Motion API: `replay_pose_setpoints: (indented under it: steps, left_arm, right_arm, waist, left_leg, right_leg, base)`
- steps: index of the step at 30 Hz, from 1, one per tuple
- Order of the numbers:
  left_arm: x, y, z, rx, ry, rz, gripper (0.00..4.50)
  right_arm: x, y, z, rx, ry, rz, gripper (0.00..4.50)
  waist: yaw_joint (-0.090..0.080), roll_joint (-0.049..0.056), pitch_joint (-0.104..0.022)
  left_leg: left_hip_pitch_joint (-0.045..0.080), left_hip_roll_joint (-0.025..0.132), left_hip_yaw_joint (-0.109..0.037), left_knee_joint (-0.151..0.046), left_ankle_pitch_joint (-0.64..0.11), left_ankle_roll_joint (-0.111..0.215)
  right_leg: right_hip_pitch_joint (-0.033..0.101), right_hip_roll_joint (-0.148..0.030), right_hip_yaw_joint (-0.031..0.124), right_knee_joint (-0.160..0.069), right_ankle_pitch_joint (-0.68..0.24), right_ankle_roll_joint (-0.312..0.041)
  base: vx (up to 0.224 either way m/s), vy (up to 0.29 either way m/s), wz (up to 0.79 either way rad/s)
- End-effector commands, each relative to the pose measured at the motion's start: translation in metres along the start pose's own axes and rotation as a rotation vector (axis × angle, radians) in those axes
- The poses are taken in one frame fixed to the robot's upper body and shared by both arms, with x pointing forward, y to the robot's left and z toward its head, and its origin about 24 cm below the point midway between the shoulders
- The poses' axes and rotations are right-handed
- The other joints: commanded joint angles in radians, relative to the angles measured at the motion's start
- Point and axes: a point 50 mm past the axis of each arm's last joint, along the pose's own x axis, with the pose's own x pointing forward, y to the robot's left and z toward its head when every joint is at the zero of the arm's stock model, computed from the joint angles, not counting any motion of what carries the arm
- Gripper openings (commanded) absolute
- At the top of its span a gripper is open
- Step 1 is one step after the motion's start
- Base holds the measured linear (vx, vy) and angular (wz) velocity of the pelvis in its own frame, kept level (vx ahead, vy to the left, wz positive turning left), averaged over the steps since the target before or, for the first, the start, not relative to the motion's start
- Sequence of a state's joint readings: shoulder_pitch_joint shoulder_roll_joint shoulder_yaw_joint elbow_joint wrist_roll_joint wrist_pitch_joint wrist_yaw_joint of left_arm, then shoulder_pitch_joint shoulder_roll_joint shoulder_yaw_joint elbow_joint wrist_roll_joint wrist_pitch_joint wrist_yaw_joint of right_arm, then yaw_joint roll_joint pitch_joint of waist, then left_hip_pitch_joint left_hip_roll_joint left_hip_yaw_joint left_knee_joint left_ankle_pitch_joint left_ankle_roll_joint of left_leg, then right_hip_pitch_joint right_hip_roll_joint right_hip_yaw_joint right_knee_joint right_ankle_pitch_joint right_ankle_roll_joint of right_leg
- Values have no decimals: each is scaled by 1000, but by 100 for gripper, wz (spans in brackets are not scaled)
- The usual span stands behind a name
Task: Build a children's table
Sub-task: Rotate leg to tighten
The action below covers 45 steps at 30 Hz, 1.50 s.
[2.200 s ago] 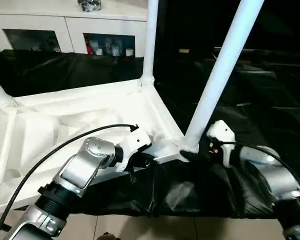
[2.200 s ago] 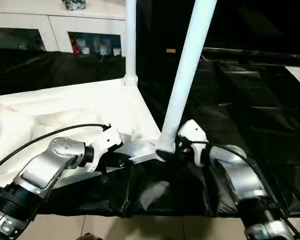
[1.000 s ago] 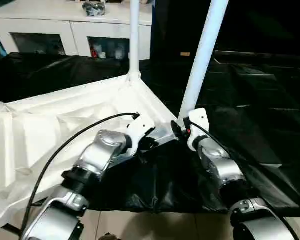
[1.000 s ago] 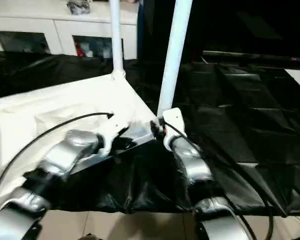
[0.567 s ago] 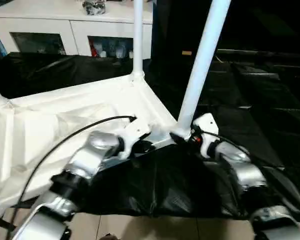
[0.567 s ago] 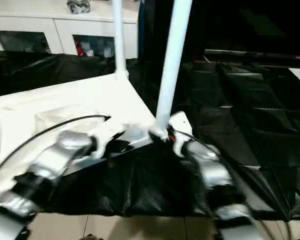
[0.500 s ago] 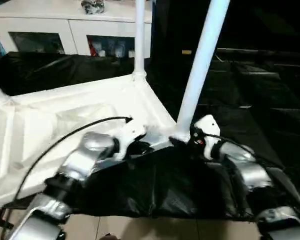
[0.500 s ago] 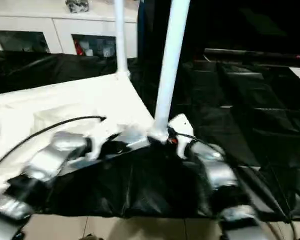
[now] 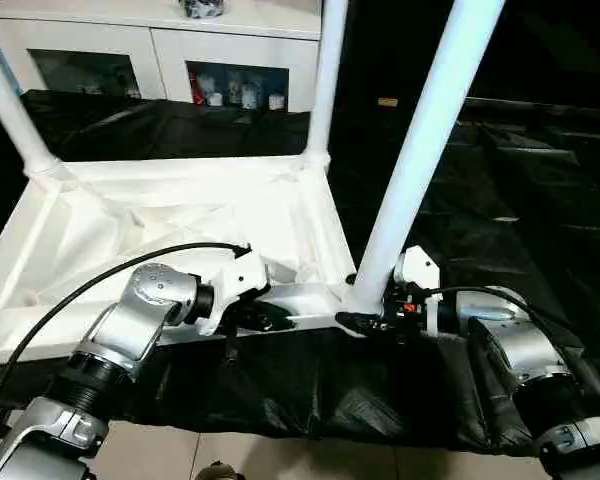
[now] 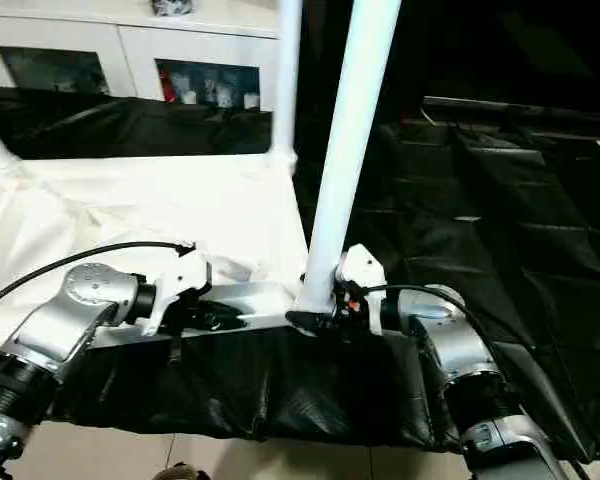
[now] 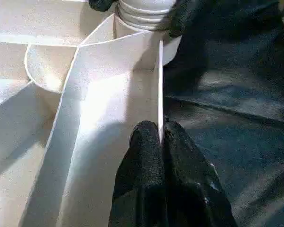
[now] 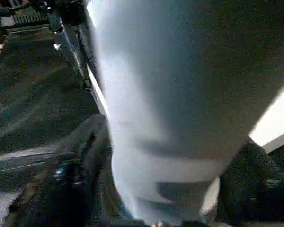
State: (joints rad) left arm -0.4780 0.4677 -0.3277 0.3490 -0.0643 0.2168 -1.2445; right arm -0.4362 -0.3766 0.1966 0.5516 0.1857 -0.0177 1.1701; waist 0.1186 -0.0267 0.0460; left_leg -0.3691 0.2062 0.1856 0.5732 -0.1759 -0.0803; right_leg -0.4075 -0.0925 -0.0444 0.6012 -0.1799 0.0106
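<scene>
Left tool clamped on tabletop rim; right tool straddles leg base at 5 o'clock corner; light, stiff, slick plastic

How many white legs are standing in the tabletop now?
3. One leg is at the near right corner, one at the far right corner, one at the far left corner. A fourth may be out of frame.
</scene>
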Motion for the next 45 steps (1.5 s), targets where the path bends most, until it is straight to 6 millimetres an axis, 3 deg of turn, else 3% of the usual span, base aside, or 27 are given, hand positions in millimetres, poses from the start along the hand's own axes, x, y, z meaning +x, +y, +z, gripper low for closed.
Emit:
replay_pose_setpoints:
  steps: [1, 6, 12, 13, 17, 21, 24, 27, 31, 32, 35, 37, 40, 41, 45]
  left_arm:
    - [8, -5, 11, 29, -76, -82, 0]
    - [7, -6, 9, 27, -77, -103, 0]
    - [9, -3, 8, 1, -72, -75, 0]
    - [11, 0, 8, -6, -63, -46, 0]
    - [21, 7, 11, -41, -56, 54, 0]
    - [47, 11, 22, -81, -61, 166, 0]
    - [61, 10, 29, -94, -69, 189, 0]
    - [80, 7, 39, -97, -80, 207, 0]
    - [92, 4, 47, -90, -90, 214, 0]
    - [93, 4, 48, -91, -93, 215, 0]
    - [89, 4, 46, -73, -94, 206, 0]
    - [79, 4, 42, -48, -97, 188, 0]
    - [69, 3, 36, -23, -95, 154, 0]
    - [66, 3, 35, -11, -93, 138, 0]
    - [51, -1, 27, 0, -100, 52, 0]
  right_arm:
    - [5, 4, 4, -5, 4, 63, 300]
    - [7, 8, 2, 9, -2, 91, 277]
    - [12, 14, -1, 68, -52, 68, 267]
    - [15, 13, -3, 77, -60, 26, 266]
    - [25, 6, -9, 120, -80, -174, 266]
    - [44, -3, -15, 231, -97, -455, 265]
    - [54, -5, -14, 291, -109, -558, 265]
    - [73, -4, -9, 267, -71, -674, 265]
    - [87, 1, 0, 184, -70, -638, 265]
    - [86, 0, 1, 210, -94, -646, 300]
    - [79, -3, 3, 266, -158, -612, 335]
    - [68, -2, 3, 232, -166, -520, 337]
    - [56, -2, 1, 173, -144, -437, 381]
    - [52, -2, 2, 154, -140, -416, 381]
    - [33, -1, 6, 78, -125, -239, 381]
  waist:
    - [-2, -7, -53]
    - [-1, -2, -55]
    - [1, -4, -56]
    - [1, -11, -56]
    - [-3, -8, -52]
    - [-12, -6, -51]
    - [-17, -6, -52]
    - [-20, -2, -52]
    - [-19, -1, -56]
    - [-19, 1, -56]
    - [-19, 2, -56]
    - [-17, 0, -58]
    - [-16, -2, -58]
    - [-13, -5, -59]
    - [-13, -4, -60]
  left_leg:
    - [13, 23, 0, -68, -218, 49]
    - [12, 23, -1, -67, -210, 42]
    - [13, 23, 0, -66, -204, 44]
    - [12, 22, 2, -66, -206, 44]
    - [17, 21, -3, -75, -261, 4]
    - [20, 18, -7, -78, -311, -22]
    - [19, 18, -9, -80, -315, -29]
    - [16, 16, -8, -80, -302, -27]
    - [19, 14, -6, -76, -310, -17]
    - [15, 14, -7, -78, -302, -10]
    - [15, 14, -6, -77, -301, 0]
    - [13, 16, -6, -76, -294, 11]
    - [6, 17, -4, -74, -248, 31]
    - [6, 16, -5, -73, -240, 36]
    - [8, 18, -1, -68, -208, 59]
  right_leg:
    - [42, -41, 30, -62, -209, -217]
    - [43, -40, 29, -59, -187, -225]
    - [44, -40, 29, -57, -175, -227]
    - [45, -39, 29, -59, -182, -225]
    - [38, -46, 31, -73, -311, -191]
    - [36, -48, 30, -84, -407, -155]
    - [34, -48, 31, -88, -425, -137]
    - [32, -43, 32, -87, -385, -137]
    - [32, -43, 33, -88, -376, -126]
    - [36, -41, 32, -87, -356, -128]
    - [35, -40, 33, -85, -332, -135]
    - [39, -39, 32, -83, -309, -143]
    - [44, -40, 31, -76, -249, -161]
    - [46, -42, 29, -77, -259, -163]
    - [45, -40, 30, -71, -204, -190]
  base:
    - [0, 0, 0]
    - [0, 0, 0]
    - [0, 0, 0]
    - [0, 0, 0]
    - [0, 0, 0]
    - [0, 0, 0]
    - [0, 0, 0]
    - [0, 0, 0]
    - [0, 0, 0]
    - [0, 0, 0]
    - [0, 0, 0]
    - [0, 0, 0]
    - [0, 0, 0]
    - [0, 0, 0]
    - [0, 0, 0]
